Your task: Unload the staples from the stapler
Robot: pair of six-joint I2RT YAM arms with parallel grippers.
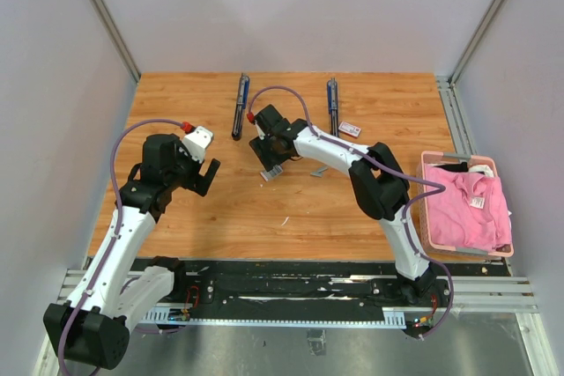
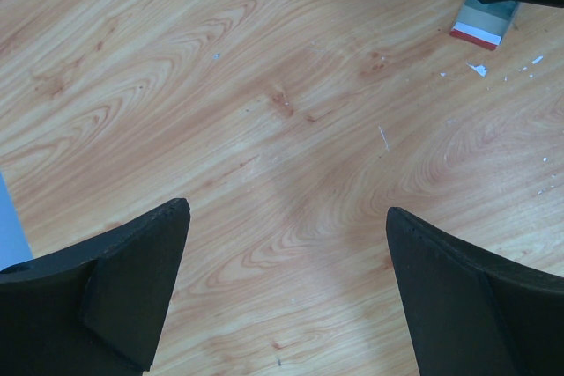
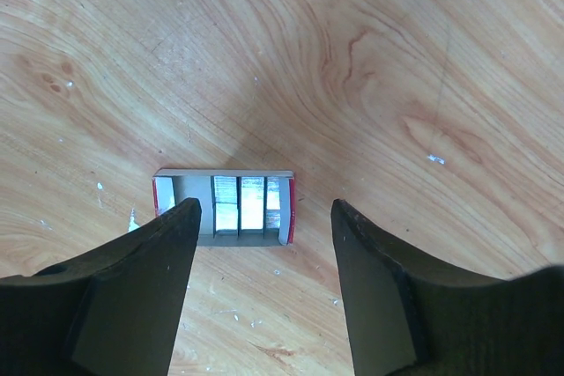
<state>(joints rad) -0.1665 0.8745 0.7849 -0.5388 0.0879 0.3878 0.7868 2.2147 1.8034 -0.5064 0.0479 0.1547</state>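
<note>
Staples (image 3: 240, 204), silvery strips packed in red-edged box (image 3: 225, 173), right fingers (image 3: 132, 288) parted above, left fingers (image 2: 115, 297) spread wide

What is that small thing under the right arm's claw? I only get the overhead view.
Observer: The right wrist camera shows a small open box with red ends, holding silvery staples in rows.
Operator: Is the claw gripping it?
Observer: No. The right gripper is above it, its jaws apart and holding nothing.
Operator: And the left claw?
Observer: The left wrist camera shows the left gripper wide open, with only the wooden table between its fingers.
</note>
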